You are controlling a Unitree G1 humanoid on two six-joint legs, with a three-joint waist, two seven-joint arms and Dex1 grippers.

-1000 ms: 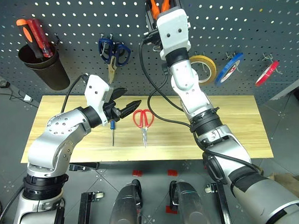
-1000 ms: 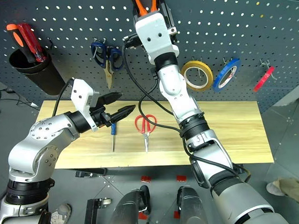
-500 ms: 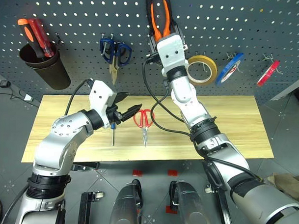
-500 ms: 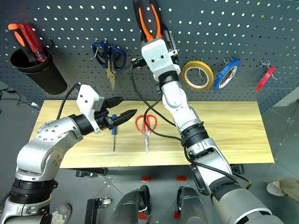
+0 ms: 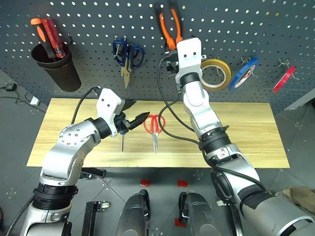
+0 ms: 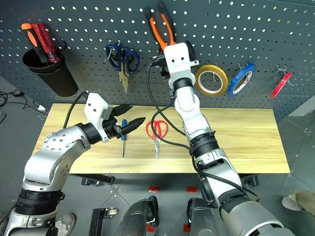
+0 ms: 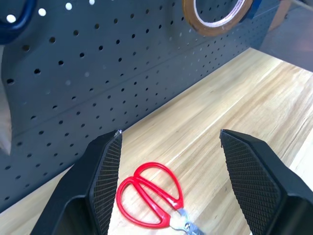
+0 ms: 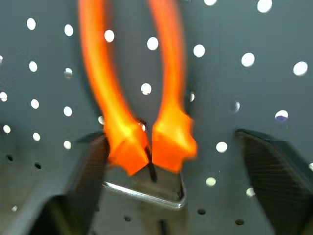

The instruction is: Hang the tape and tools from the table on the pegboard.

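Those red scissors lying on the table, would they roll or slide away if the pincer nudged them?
The red scissors lie flat on the table, so they would probably slide or spin, not roll. The smooth wood likely offers little grip. Their thin blades look stiff and sit low, probably awkward to pinch.

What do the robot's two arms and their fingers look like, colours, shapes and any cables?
Both arms are silver-grey rounded metal segments with black joint bands and white boxy wrist housings. Black cables loop loosely beside each forearm. The left gripper and right gripper each carry two black, tapered fingers with cross-hatched textured inner pads.
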